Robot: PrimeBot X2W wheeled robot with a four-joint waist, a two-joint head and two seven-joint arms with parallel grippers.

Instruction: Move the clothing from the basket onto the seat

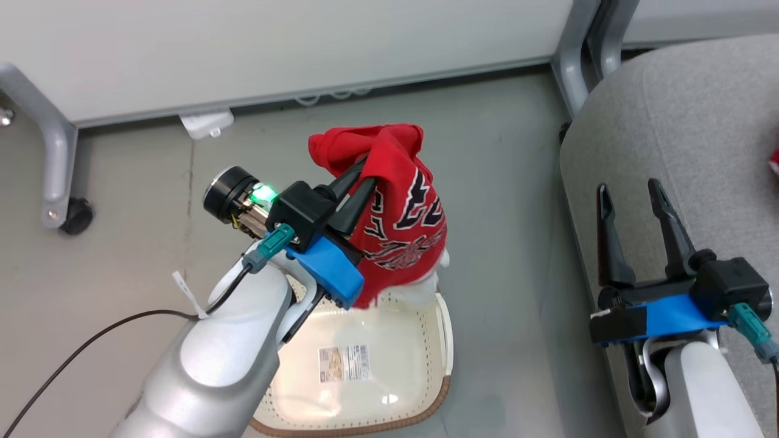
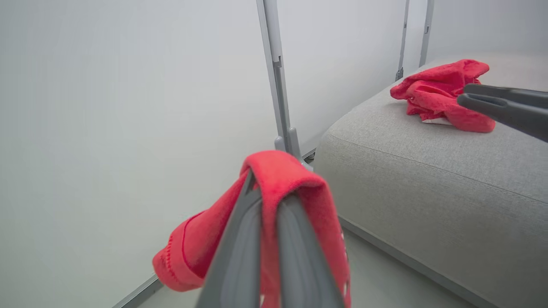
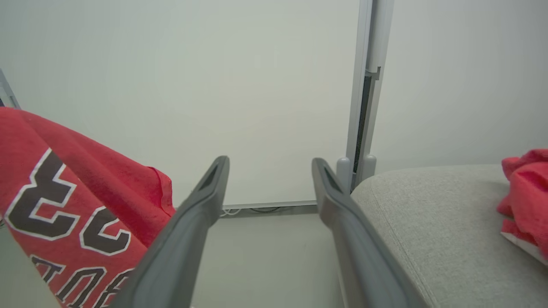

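Your left gripper (image 1: 364, 176) has the red jersey (image 1: 405, 225) pinched tight, dangling above the basket (image 1: 448, 340), while your right gripper (image 1: 628, 188) sits wide open over the seat (image 1: 688, 121) edge.

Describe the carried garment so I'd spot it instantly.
Find the cream basket on the floor beside the grey seat. Hanging above it from the left gripper is a red jersey; unlike the red garment on the seat, it bears black lettering.
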